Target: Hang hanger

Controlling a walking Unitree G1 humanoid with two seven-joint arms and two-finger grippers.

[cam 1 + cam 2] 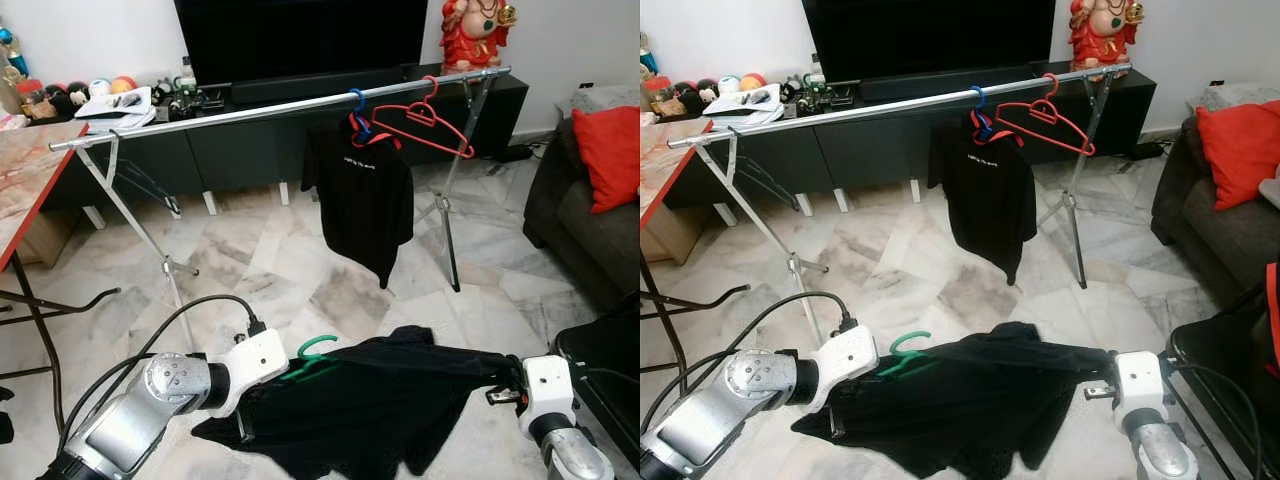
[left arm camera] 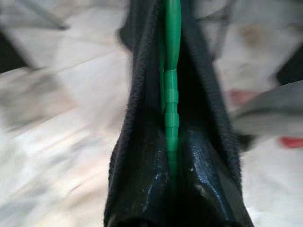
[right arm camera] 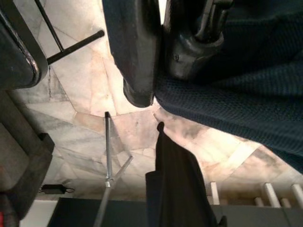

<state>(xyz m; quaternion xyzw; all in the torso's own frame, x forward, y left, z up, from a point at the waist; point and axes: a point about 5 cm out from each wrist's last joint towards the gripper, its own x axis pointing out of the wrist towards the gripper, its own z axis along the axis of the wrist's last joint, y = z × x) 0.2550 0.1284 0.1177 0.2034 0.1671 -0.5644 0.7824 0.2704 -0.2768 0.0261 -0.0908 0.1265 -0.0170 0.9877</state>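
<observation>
Marble-tile floor (image 1: 270, 270), white wall (image 1: 90, 40). Long black TV cabinet (image 1: 250, 140) carrying a dark TV (image 1: 300, 35) and a red figurine (image 1: 475, 32). Dark sofa (image 1: 580, 215) with red cushion (image 1: 610, 150). Red-edged table (image 1: 25, 185).

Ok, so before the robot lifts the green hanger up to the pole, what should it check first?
1. Left gripper holding the green hanger: ok, fingers shut on it with the cloth.
2. Right gripper holding the black garment: ok, cloth pinched.
3. Garment sitting properly on the hanger: cannot tell, cloth hides it.
4. Hook pointing up: ok, it pokes out above the cloth.
5. Free room on the rail: ok, bare stretch to the robot's left of the hung black shirt and red hanger.
</observation>
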